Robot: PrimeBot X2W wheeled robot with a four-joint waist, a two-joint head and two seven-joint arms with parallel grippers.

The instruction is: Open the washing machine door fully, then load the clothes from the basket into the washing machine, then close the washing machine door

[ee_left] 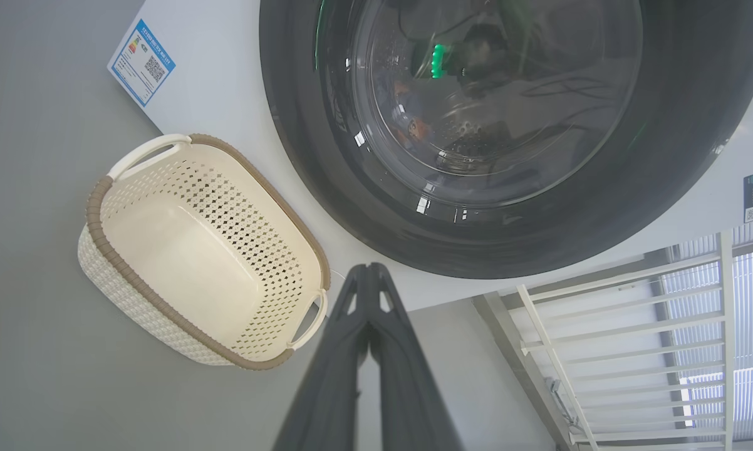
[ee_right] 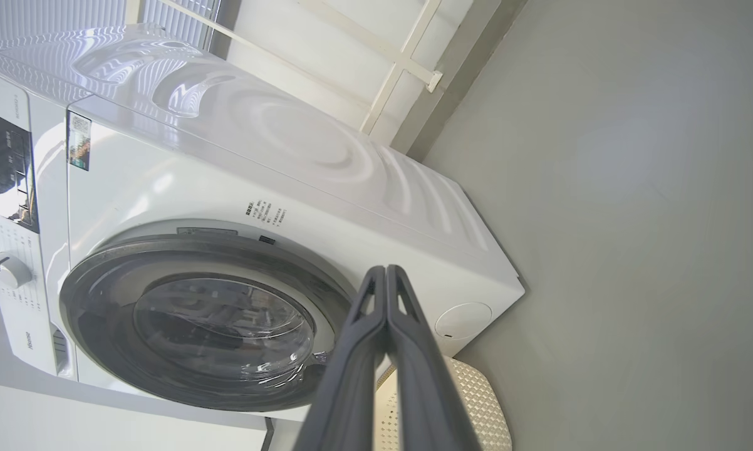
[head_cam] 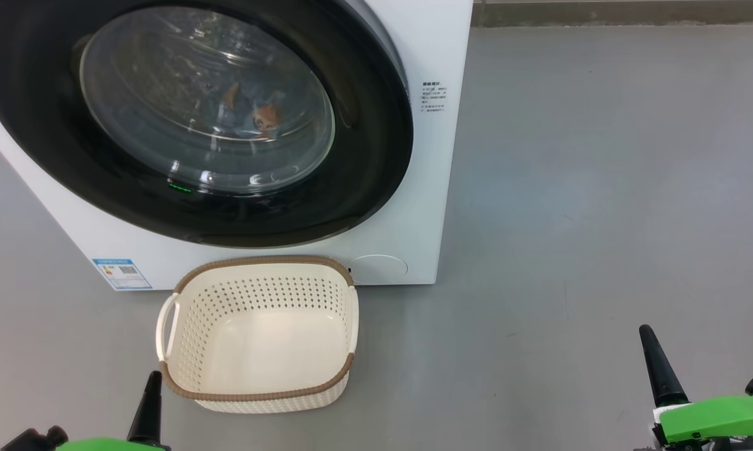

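Grey floor (head_cam: 602, 188) spreads beneath the left gripper (head_cam: 153, 383) and right gripper (head_cam: 647, 335), both pinched closed and empty. Just ahead of the left fingers (ee_left: 345, 351) sits an empty cream perforated plastic basket (head_cam: 257, 260). Beyond, the glossy black-ringed round glass washing machine door (head_cam: 364, 156) sits flush, with blue bear-print clothes (head_cam: 264, 119) behind it. The door is probably stiff and slick; grasp its rim edge.

Floor (head_cam: 602, 188): washing machine (head_cam: 426, 207), basket (head_cam: 260, 294), perhaps touching
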